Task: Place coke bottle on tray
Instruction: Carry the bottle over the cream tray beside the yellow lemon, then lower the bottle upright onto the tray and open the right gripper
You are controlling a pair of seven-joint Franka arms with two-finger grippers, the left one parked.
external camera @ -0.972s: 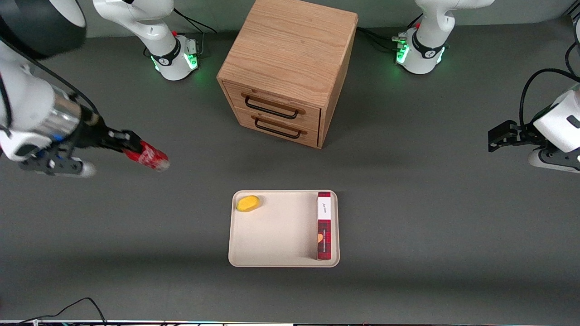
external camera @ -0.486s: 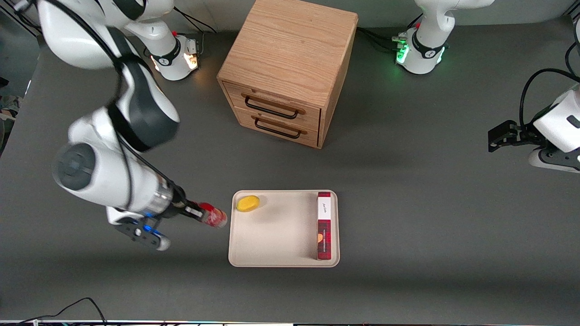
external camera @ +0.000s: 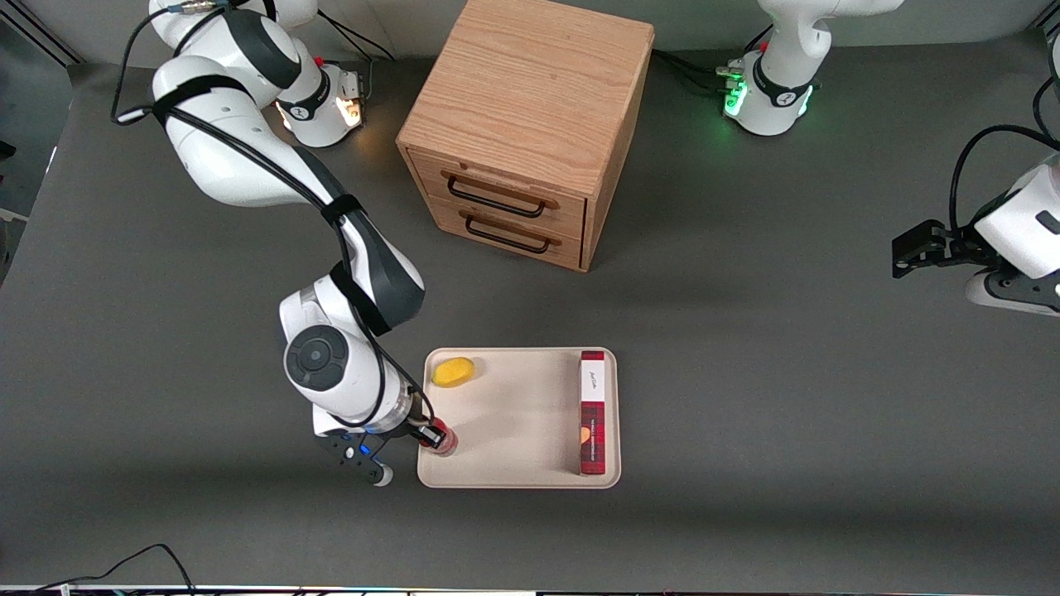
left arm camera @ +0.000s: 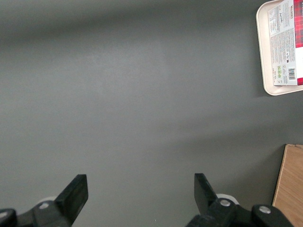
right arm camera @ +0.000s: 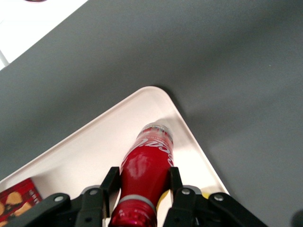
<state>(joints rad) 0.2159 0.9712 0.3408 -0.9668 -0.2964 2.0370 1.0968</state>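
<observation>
Counts: 1 coke bottle point(external camera: 442, 439), 1 tray point(external camera: 505, 463), 1 yellow fruit point(external camera: 454, 372), 1 red plaid box point(external camera: 592, 414), 1 wooden cabinet point(external camera: 530, 124) w/ 2 drawers, each w/ a black handle.

Writing: white Coca-Cola script on the bottle point(right arm camera: 151, 161), readable in the right wrist view. Box has a white end panel w/ cursive script, too small to read; its label w/ barcode shows in the left wrist view point(left arm camera: 283, 42).

Gripper point(external camera: 431, 436) sits over the tray's edge toward the working arm's end, at the corner nearest the front cam. Fingers point(right arm camera: 110, 182) clamped on the bottle's upper body, just below the cap; bottle tilted, clear base pointing at the tray floor point(right arm camera: 94, 151) near the rounded corner. Can't tell if base touches the tray.

Room: fruit sits in the tray corner nearer the cabinet, same end as the bottle; box lies along the rim toward the parked arm's end. Tray middle between them is bare. Cabinet well apart from the tray, farther from the front cam.
</observation>
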